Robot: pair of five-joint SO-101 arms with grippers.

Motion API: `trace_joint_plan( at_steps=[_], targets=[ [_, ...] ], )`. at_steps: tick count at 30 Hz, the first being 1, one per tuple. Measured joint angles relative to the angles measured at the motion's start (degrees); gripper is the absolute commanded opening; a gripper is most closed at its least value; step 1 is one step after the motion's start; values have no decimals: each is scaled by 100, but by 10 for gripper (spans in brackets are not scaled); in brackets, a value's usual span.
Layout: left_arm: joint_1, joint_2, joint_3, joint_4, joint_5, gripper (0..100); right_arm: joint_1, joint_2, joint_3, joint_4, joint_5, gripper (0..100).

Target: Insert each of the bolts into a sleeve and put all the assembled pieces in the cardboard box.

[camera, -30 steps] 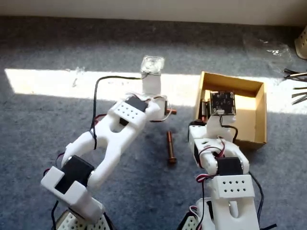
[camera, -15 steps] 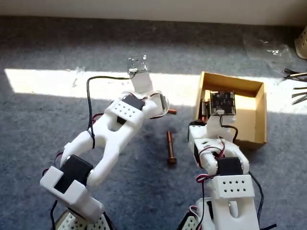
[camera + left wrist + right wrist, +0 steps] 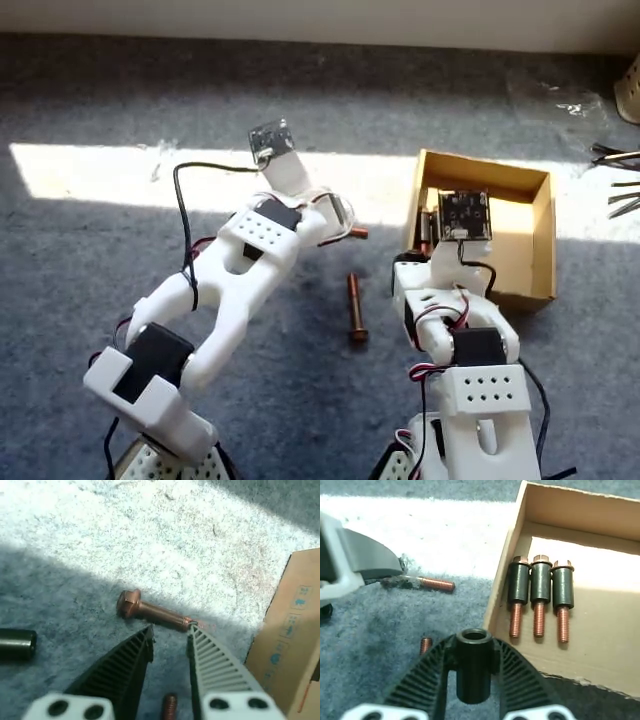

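Observation:
A copper bolt (image 3: 152, 611) lies on the grey carpet just beyond my left gripper (image 3: 171, 630), which is open with nothing between its fingers. A black sleeve (image 3: 15, 644) rests off to one side of it. In the high view that gripper (image 3: 347, 228) hovers by the bolt (image 3: 358, 233), and a second bolt (image 3: 355, 308) lies nearer the arms. My right gripper (image 3: 472, 645) is shut on a black sleeve (image 3: 472, 672), held upright at the edge of the cardboard box (image 3: 580, 510). Three assembled pieces (image 3: 540, 592) lie side by side inside.
The cardboard box (image 3: 545, 240) sits to the right of both bolts, with the right arm's wrist above its near left corner. A sunlit band crosses the carpet behind the arms. Dark tools (image 3: 620, 180) lie at the far right edge.
The left arm's wrist has swung leftward in the high view, with its gripper staying near the bolt. The right arm has not moved.

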Motion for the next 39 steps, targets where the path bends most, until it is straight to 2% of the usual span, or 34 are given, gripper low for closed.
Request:
trace_joint_plan(
  at_steps=[10, 25, 32, 39],
  targets=[
    [-9, 818, 62, -229, 1116, 116, 202, 0, 0, 0, 0, 9],
    [0, 1169, -308, -229, 1178, 115, 185, 0, 0, 0, 0, 9],
    [281, 800, -422, 255, 1178, 115, 185, 0, 0, -202, 0, 9],
    [299, 800, -440, 79, 1178, 115, 185, 0, 0, -211, 0, 9]
  ],
)
